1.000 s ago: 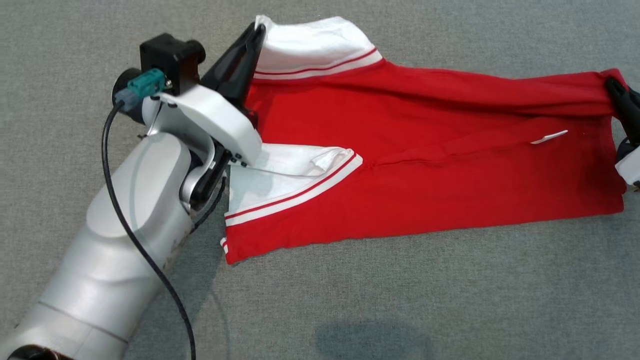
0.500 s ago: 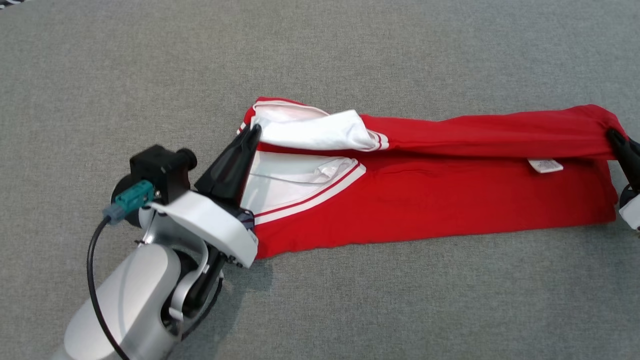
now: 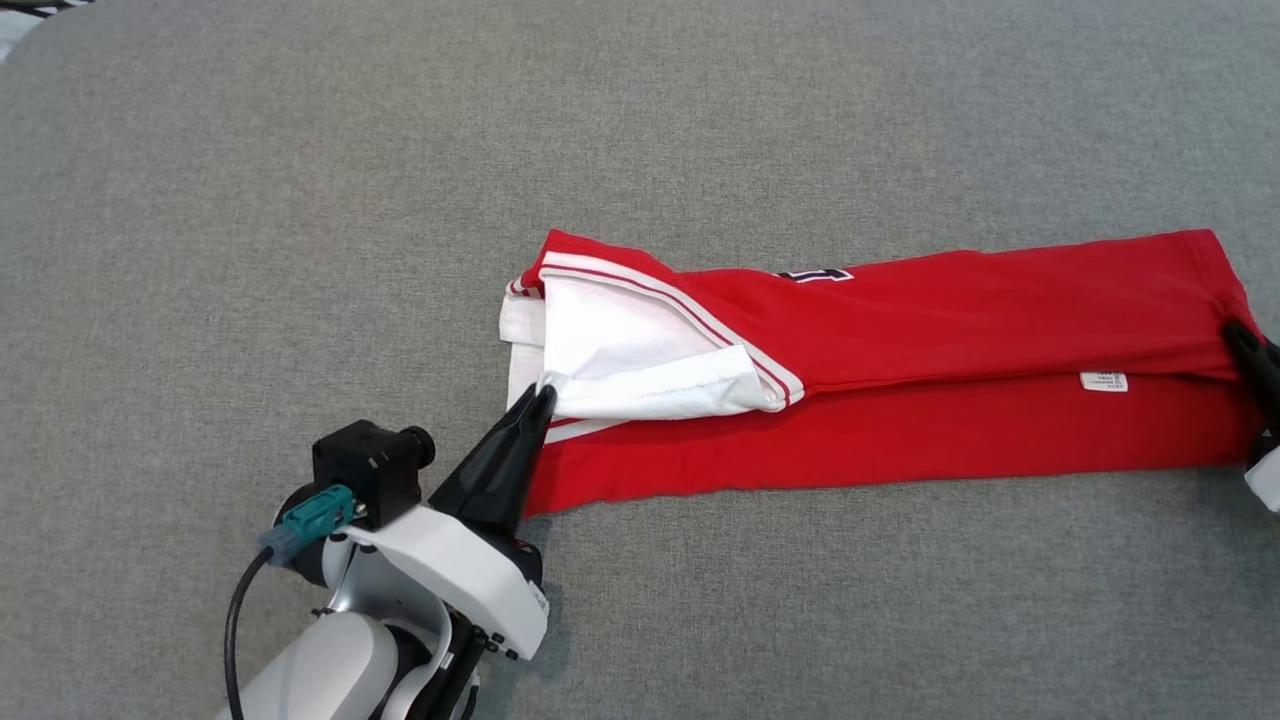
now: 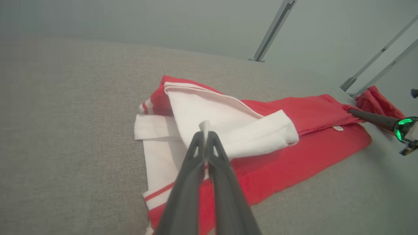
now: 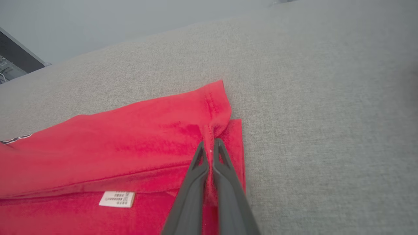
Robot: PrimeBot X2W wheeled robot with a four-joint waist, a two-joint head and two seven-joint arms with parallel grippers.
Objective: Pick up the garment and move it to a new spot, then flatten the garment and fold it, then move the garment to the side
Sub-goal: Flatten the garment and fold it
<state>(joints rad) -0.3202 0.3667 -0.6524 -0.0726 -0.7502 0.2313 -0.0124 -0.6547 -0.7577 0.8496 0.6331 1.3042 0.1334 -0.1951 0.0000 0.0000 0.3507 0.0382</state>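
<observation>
My left gripper point(image 3: 543, 392) pinched the white sleeve of the garment point(image 3: 950, 310). My right gripper point(image 5: 210, 143) pinched its red hem at the opposite end.

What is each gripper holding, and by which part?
Both hold the red garment: the left gripper pinches the white sleeve edge, the right gripper pinches the folded hem end.

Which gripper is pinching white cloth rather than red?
The left gripper, shut on the white sleeve; the right gripper pinches the red hem instead.
</observation>
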